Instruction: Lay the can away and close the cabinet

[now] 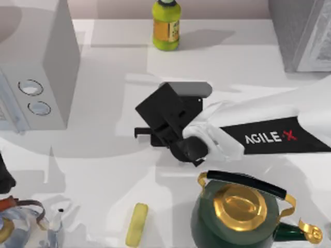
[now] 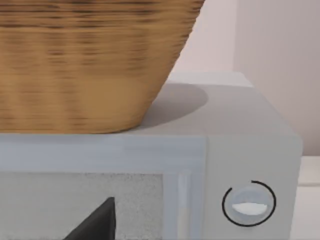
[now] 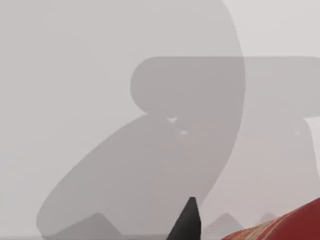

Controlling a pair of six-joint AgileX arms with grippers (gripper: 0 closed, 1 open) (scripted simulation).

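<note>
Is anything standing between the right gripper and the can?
Nothing visible does. In the right wrist view the can lies close beside the right gripper, with no object between them. The left gripper is parked facing the microwave.

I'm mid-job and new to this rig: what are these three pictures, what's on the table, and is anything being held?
This is a pair of AgileX arms at a white table.

The overhead picture looks down at a slant. The right arm reaches in from the right; its right gripper hangs over the table's middle.

Around it stand a yellow-green bottle at the back, a green and gold kettle in front, a small yellow bar and a microwave on the left.

The right wrist picture, taken from that arm's wrist, shows a red can at its edge, close by a dark fingertip; whether it is gripped is unclear.

The left wrist picture faces the microwave, which carries a wicker basket.
</note>
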